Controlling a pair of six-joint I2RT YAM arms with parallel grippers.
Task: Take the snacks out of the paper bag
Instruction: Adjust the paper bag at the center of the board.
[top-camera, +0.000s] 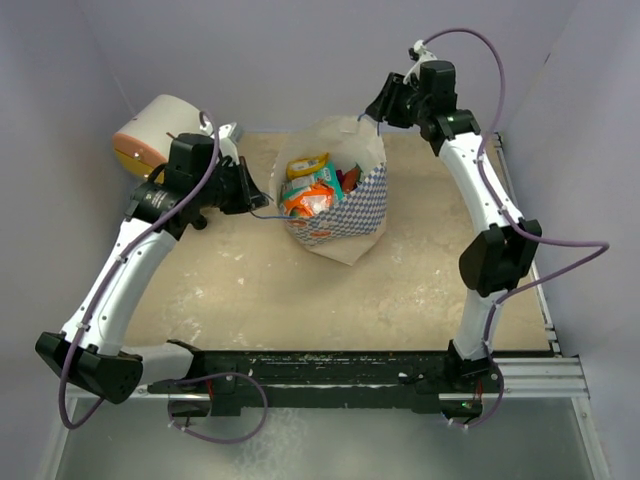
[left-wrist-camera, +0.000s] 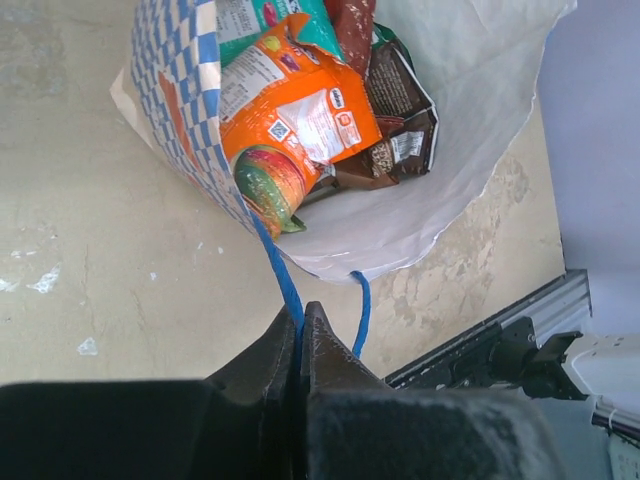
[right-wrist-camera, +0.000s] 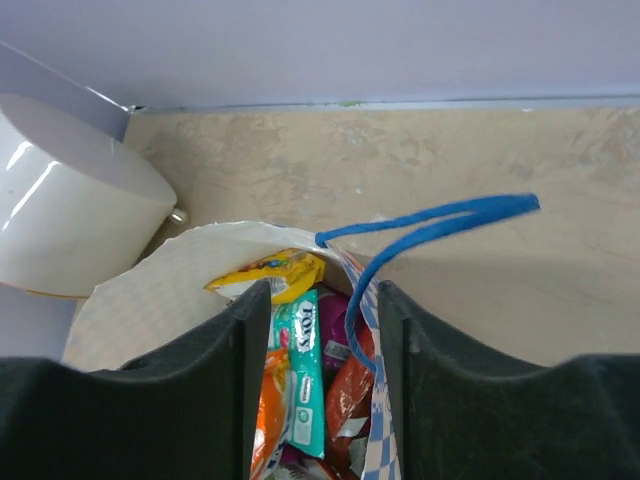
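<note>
The white paper bag (top-camera: 355, 215), blue-chequered low down, stands open mid-surface (top-camera: 250, 300), stuffed with an orange packet (left-wrist-camera: 300, 110), a yellow packet (right-wrist-camera: 275, 272) and a teal packet (right-wrist-camera: 300, 370). The left claw (left-wrist-camera: 300, 335) pinches its blue cord handle (left-wrist-camera: 282, 270). The right claw (right-wrist-camera: 322, 330) hangs spread over its mouth.

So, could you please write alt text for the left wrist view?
The left gripper is shut on a blue cord handle of the paper bag. The bag's open mouth shows an orange packet and a brown packet, on a beige table.
</note>
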